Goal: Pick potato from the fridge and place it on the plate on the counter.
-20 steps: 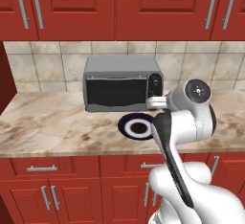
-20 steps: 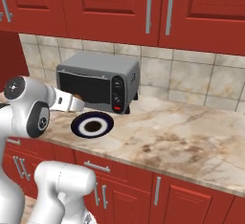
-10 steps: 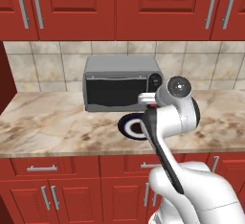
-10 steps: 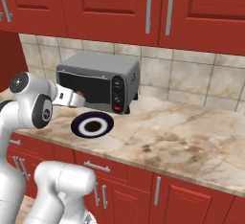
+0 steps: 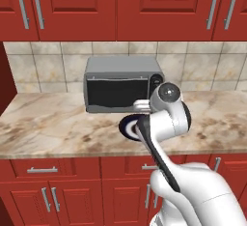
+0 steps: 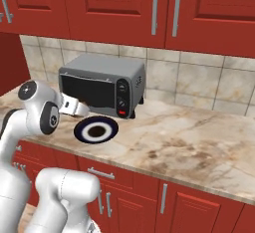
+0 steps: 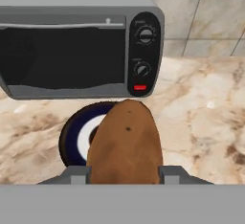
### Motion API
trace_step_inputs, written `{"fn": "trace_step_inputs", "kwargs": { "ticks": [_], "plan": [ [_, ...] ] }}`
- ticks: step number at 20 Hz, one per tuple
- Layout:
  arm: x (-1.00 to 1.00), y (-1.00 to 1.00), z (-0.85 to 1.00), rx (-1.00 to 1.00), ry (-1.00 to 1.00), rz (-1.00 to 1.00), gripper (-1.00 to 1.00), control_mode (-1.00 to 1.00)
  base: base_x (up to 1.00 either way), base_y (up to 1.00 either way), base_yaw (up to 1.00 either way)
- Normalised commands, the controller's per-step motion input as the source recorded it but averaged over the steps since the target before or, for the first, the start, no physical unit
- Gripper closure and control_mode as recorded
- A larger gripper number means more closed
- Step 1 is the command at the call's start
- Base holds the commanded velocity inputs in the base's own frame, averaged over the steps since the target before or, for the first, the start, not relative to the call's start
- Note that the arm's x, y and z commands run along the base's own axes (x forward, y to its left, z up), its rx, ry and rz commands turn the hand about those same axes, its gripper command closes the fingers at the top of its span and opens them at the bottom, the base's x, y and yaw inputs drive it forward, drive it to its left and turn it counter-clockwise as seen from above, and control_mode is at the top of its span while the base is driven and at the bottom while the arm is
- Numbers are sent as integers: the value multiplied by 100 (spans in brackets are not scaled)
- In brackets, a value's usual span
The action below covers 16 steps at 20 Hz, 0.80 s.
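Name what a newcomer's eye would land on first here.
The brown potato looms large in the hand view, shut in the gripper just short of the dark-rimmed plate. Behind the plate, the grey microwave stands on the marbled counter under red cabinets.

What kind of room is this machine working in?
It looks like a home kitchen, computer-rendered: a marbled counter over red cabinet doors, a grey microwave against a tiled wall, and a plate set out near it.
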Motion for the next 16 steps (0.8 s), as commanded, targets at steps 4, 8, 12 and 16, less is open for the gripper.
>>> {"fn": "trace_step_inputs", "kwargs": {
  "ticks": [4,8,12,16],
  "plan": [
    [31,0,-37,0,0,0,100,-100,0,0,0],
    [45,0,-33,0,0,0,100,-100,0,0,0],
    [48,0,-29,0,0,0,100,-100,0,0,0],
    [40,0,-26,0,0,0,100,-100,0,0,0]
  ]
}}
